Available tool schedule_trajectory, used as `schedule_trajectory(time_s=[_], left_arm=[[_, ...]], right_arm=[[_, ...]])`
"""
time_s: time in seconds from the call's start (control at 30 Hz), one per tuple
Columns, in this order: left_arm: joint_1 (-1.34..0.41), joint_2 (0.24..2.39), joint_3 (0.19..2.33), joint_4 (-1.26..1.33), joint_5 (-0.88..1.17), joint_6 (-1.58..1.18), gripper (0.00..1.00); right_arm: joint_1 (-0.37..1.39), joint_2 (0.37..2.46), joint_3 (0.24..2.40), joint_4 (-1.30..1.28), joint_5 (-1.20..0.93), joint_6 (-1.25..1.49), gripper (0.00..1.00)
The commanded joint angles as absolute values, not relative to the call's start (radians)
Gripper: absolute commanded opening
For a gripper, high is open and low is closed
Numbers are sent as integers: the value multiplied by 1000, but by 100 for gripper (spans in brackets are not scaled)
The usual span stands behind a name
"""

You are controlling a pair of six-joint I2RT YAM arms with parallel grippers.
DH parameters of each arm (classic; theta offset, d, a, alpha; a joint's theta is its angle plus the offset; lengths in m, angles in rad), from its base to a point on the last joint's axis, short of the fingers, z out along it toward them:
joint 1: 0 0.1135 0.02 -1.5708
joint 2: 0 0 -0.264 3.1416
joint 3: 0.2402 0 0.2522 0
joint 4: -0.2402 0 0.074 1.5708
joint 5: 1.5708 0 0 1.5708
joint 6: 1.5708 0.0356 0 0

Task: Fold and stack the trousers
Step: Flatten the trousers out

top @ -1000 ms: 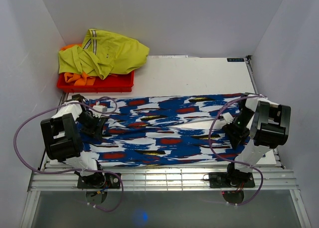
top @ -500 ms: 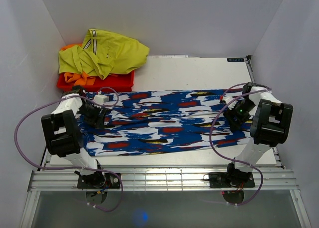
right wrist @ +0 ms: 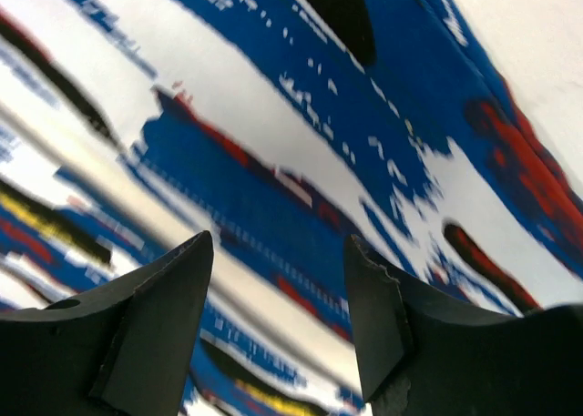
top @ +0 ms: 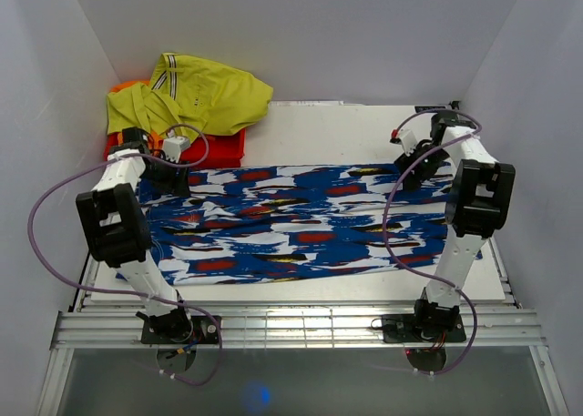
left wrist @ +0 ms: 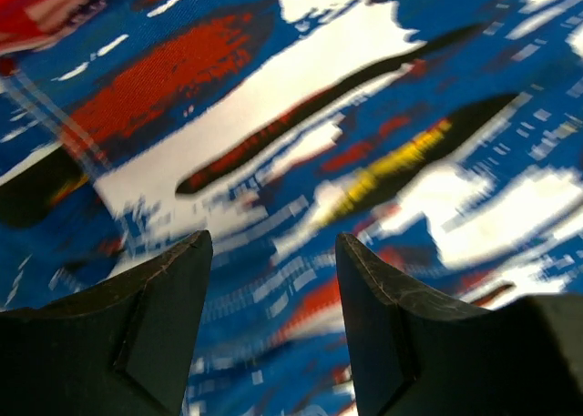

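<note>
The trousers (top: pixel 301 225), royal blue with white, red, black and yellow blotches, lie spread flat across the table from left to right. My left gripper (top: pixel 168 175) hovers over their far left corner. In the left wrist view its jaws stand open (left wrist: pixel 271 238) with only patterned fabric (left wrist: pixel 301 70) below them. My right gripper (top: pixel 410 170) is over the far right corner. It is also open (right wrist: pixel 278 238), with nothing between its fingers, above the trousers (right wrist: pixel 273 161) close to their edge.
A red bin (top: pixel 219 149) at the back left holds a yellow-green garment (top: pixel 191 97) and an orange garment (top: pixel 137 143), just beyond my left gripper. White tabletop (top: pixel 364 134) shows behind the trousers. Enclosure walls stand close on both sides, and metal rails (top: pixel 301 325) run along the near edge.
Both grippers have moved from the trousers' near side ends to their far corners. The trousers now lie slightly farther back than a second ago.
</note>
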State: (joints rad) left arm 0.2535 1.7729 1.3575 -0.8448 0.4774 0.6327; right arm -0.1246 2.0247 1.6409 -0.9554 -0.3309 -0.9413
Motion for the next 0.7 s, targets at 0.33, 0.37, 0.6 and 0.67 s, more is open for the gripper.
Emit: schedule_trajectory(time_s=[0.33,0.37,0.6,0.67], left_arm=[[227,1908,1362,-828,482,683,65],[227,1901,1353,-831,488,690,64],[227,1813,1339,-884,554,756,64],[229,1780,1359,-891,561,739,67]], right_arm=[[-143,2011,1315,-815,-147,-1060,52],[-144,1991,1243,-819,-137,-1078,52],[-196,1893,1318,-932,-195,-1146,57],[-215,1927,1438,-988,-231,-1152,63]])
